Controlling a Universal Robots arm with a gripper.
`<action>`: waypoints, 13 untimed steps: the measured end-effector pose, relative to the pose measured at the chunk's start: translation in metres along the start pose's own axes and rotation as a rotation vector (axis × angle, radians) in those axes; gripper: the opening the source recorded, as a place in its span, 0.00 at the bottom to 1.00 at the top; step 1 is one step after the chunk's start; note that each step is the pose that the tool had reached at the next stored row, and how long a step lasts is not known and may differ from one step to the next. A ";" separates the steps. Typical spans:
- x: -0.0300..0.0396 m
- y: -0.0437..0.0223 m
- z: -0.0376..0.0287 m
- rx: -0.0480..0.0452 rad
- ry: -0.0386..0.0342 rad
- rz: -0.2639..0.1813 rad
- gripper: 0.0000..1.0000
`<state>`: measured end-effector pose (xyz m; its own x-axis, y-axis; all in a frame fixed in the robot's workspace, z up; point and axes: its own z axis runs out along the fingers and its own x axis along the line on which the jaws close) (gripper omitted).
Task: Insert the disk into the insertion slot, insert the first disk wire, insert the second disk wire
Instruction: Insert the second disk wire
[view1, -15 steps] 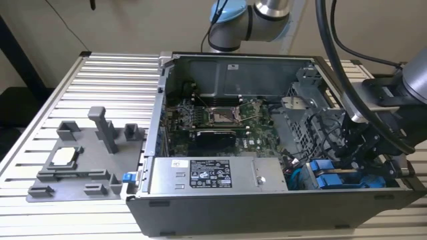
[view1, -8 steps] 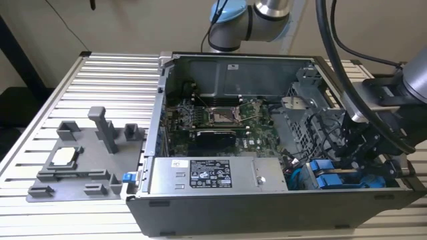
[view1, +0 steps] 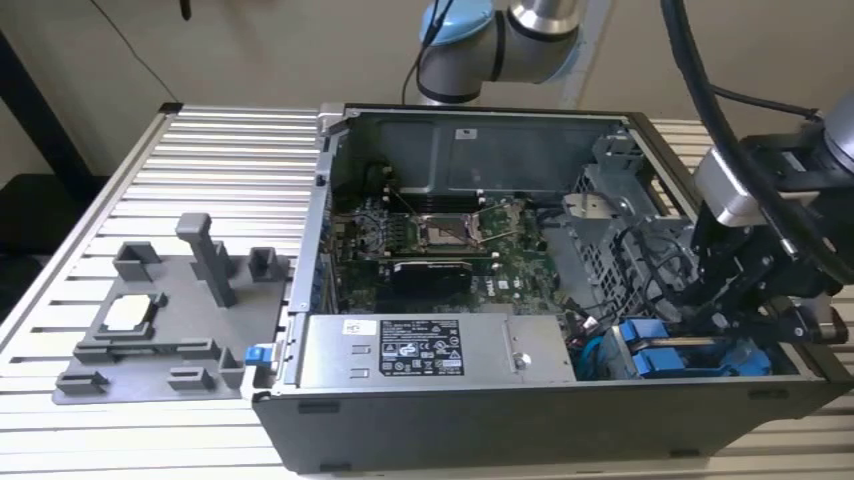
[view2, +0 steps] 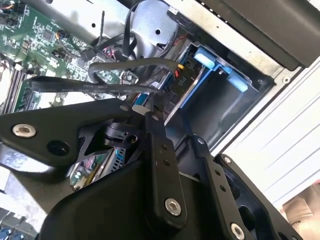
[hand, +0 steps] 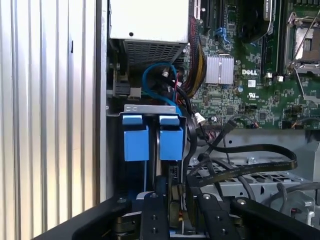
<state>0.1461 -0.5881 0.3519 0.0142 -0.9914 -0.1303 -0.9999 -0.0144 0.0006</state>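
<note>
My claw (view1: 721, 320) sits low inside the computer case (view1: 534, 420), right at the drive cage (hand: 150, 111). Its jaws are partly open. The disk (hand: 170, 142), blue carrier, is seated in the insertion slot (hand: 172, 175) beside an empty blue-fronted carrier (hand: 135, 142). Black cables (hand: 250, 150) loop just beside the cage.

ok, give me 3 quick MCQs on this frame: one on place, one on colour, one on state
1. Where is the gripper in the exterior view?
A. over the grey fixture plate
B. at the drive cage, case's right end
C. above the power supply

2. What colour are the drive carrier tabs?
A. red
B. blue
C. yellow

3. The computer case is:
A. open, motherboard exposed
B. closed
C. upside down

Answers: 1 B, the arm reaches down beside the blue carriers; 2 B, two blue tabs sit side by side; 3 A, the motherboard shows.
</note>
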 end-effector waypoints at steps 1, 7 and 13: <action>-0.0004 0.0000 -0.0032 -0.0001 -0.0002 0.000 0.30; -0.0034 0.0000 -0.0257 -0.0008 0.0000 0.001 0.30; -0.0057 0.0000 -0.0434 -0.0014 -0.0001 0.001 0.28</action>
<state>0.1461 -0.5881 0.3956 0.0129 -0.9914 -0.1304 -0.9999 -0.0133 0.0022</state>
